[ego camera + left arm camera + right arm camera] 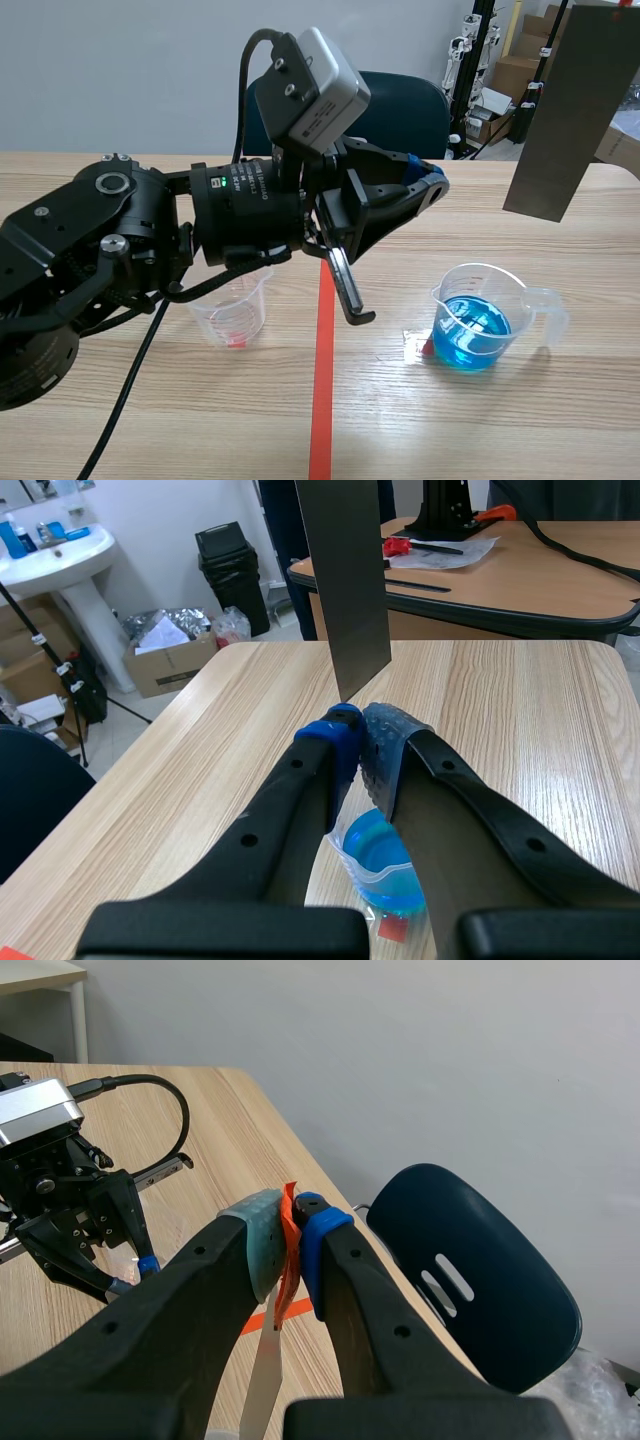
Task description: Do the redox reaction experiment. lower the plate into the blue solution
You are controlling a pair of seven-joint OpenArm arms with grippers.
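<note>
A grey metal plate (565,110) hangs upright in the air at the scene's upper right, its lower edge above and to the right of the clear beaker of blue solution (472,328). My right gripper (290,1235) is shut on the plate's (262,1380) top edge, where an orange-red tag shows between the pads; the gripper itself is out of the scene view. My left gripper (435,185) is shut with nothing in it, raised left of the plate. In the left wrist view the plate (345,580) hangs just ahead of the fingertips (358,735), with the beaker (378,858) under them.
A second clear beaker (232,305) with a red mark stands under my left arm, left of the red tape line. A dark blue chair (410,110) stands behind the table's far edge. A small red tag (418,345) lies by the blue beaker.
</note>
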